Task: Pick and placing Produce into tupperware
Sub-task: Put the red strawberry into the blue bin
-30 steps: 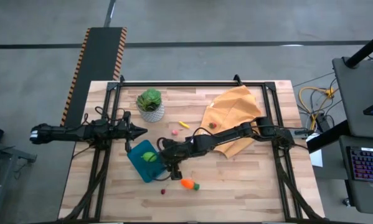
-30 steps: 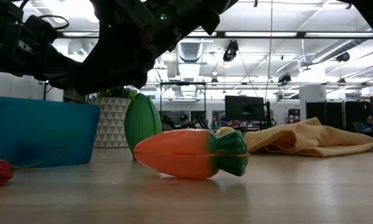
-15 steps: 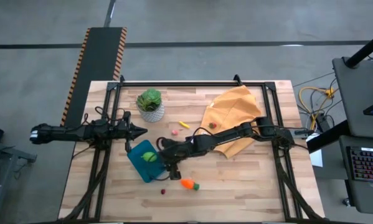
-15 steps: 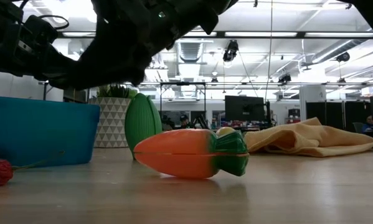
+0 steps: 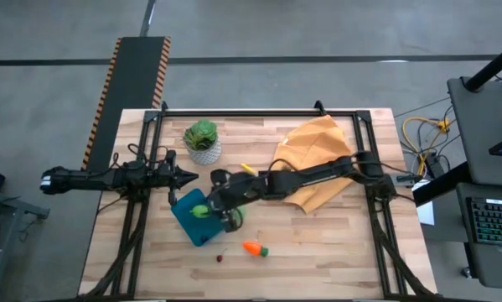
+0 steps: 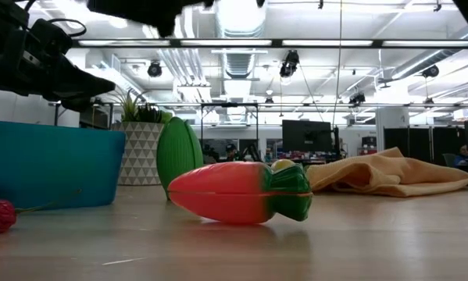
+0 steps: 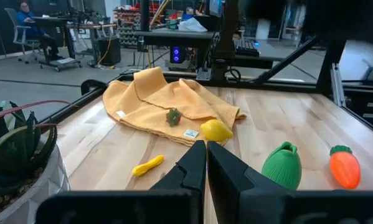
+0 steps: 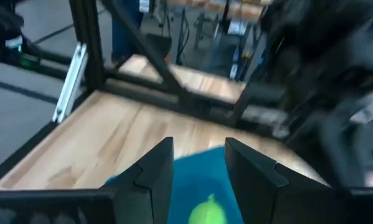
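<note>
Right hand over the teal container, fingers apart and empty, a lime-green fruit below inside it. Left hand closed, fingers together, waiting near the potted plant. On the worktop: carrot, green fruit and small red piece just beside the container; lemon near the orange cloth.

One teal tupperware, one lime-green fruit inside it, one green vegetable, one orange carrot, one lemon, one small yellow piece, one orange cloth, one potted plant, two arms.
</note>
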Controlling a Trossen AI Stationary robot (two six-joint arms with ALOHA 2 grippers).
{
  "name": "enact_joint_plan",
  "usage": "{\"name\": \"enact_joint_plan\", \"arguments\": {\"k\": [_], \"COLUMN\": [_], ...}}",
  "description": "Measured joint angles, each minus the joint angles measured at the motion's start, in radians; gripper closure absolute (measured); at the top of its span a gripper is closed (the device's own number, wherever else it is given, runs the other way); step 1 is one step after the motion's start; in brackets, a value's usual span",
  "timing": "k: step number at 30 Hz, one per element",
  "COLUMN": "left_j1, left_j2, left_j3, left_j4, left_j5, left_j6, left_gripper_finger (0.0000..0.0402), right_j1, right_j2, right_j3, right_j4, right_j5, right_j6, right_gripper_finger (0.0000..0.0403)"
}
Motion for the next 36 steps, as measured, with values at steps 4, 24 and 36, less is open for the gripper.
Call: {"name": "enact_joint_plan", "arguments": {"k": [4,24,36], "left_j1": [0.000,0.000,0.000], "left_j2": [0.000,0.001,0.000], "left_j3": [0.000,0.000,0.000], "left_j4": [0.000,0.001,0.004], "left_j5": [0.000,-0.001,-0.001], "left_j6": [0.000,0.000,0.000], "left_gripper_finger": [0.0402,0.0402,0.0402], "right_j1": [-0.015,-0.085,-0.142], "right_j2": [-0.094,-0.568,-0.718], "right_j3": [0.001,-0.198,-0.441], "right_j4": [-0.056,-0.605,-0.668], "right_j5": [0.000,0.114,0.141], "right_j6": [-0.047,-0.073,0.012], "right_gripper_finger": [0.0266,0.0268,0.0271]}}
